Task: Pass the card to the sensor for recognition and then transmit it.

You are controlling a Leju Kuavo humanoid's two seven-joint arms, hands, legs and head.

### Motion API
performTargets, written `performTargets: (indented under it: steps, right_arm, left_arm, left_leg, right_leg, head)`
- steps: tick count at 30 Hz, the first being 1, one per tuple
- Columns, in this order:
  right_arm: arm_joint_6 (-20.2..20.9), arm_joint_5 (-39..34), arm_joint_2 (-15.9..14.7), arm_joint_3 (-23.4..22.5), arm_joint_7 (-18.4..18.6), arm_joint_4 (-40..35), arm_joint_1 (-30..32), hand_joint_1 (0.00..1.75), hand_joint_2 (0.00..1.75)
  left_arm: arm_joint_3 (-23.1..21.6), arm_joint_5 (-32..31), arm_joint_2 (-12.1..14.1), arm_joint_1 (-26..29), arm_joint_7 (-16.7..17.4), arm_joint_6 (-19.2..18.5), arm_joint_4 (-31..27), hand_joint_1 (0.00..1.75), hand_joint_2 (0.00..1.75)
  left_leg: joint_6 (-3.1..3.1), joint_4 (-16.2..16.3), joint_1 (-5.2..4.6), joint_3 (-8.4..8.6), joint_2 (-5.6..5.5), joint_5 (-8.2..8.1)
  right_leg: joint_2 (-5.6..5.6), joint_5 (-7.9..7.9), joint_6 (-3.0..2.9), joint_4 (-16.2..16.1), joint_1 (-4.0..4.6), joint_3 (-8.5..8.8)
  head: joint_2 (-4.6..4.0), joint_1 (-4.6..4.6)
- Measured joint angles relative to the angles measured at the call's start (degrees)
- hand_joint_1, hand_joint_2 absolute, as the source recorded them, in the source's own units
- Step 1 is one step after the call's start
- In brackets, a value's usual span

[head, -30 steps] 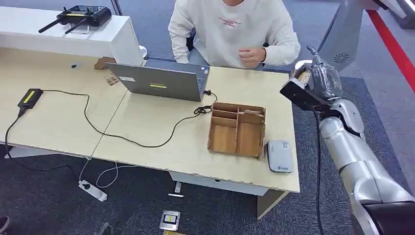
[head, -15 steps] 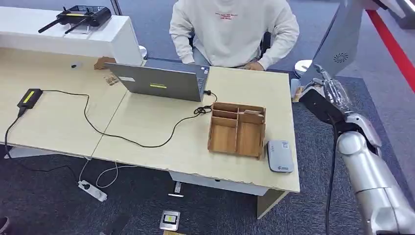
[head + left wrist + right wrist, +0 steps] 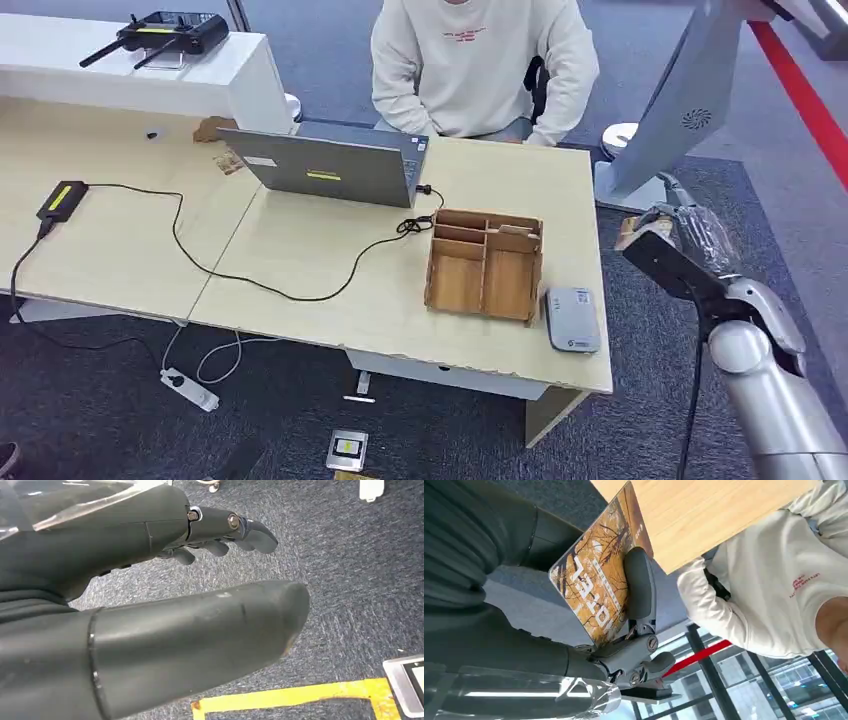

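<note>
My right hand (image 3: 672,238) hovers off the table's right edge, beyond the wooden organiser (image 3: 485,264). It holds an orange-brown printed card (image 3: 599,580), pinched between the thumb and a finger (image 3: 639,585); the card's edge (image 3: 629,231) peeks out in the head view. The grey card sensor (image 3: 571,318) lies flat on the table near the front right corner, nearer to me than the hand. My left hand (image 3: 165,580) hangs over grey carpet with fingers apart and nothing in it.
A person in a white sweatshirt (image 3: 485,60) sits across the table behind an open laptop (image 3: 330,165). A black cable (image 3: 250,275) runs across the tabletop to a small black box (image 3: 62,198). A grey monitor back (image 3: 670,110) stands at the right.
My right hand with the card has come down and toward me, from beside the table's far right corner to lower along the right edge. The person has pulled their hand back.
</note>
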Motion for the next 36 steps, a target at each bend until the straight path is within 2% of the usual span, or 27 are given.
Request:
performTargets:
  steps: [20, 31, 36]
  right_arm:
    - [0.0, 0.1, -1.6, -0.3, 0.2, -4.1, 1.9, 1.75, 1.75]
    - [-0.3, 9.4, -1.5, -0.2, 4.6, -1.0, 2.2, 1.75, 1.75]
    - [-3.9, 10.5, -0.4, -0.1, 6.3, 3.9, 2.3, 1.75, 1.75]
  left_arm:
    - [0.0, 0.0, 0.0, -0.1, 0.0, 0.0, 0.1, 0.00, 0.00]
    - [-0.2, -1.7, -0.2, -1.1, 2.0, 0.0, 0.2, 0.00, 0.00]
    - [-1.4, -5.8, -0.3, -2.9, 4.0, -1.5, 0.2, 0.00, 0.00]
  left_leg:
    - [0.00, 0.0, 0.00, 0.01, 0.01, 0.00]
    - [0.00, 0.0, 0.00, -0.02, -0.01, 0.01]
    - [0.01, 0.0, 0.01, -0.03, -0.02, 0.01]
  right_leg:
    - [0.00, 0.00, 0.00, 0.0, 0.00, 0.00]
    - [0.00, 0.00, 0.00, 0.0, 0.00, 0.02]
    - [-0.08, 0.00, 0.00, 0.0, 0.01, 0.02]
  head:
    - [0.00, -0.02]
    - [0.00, 0.00]
    - [0.00, 0.00]
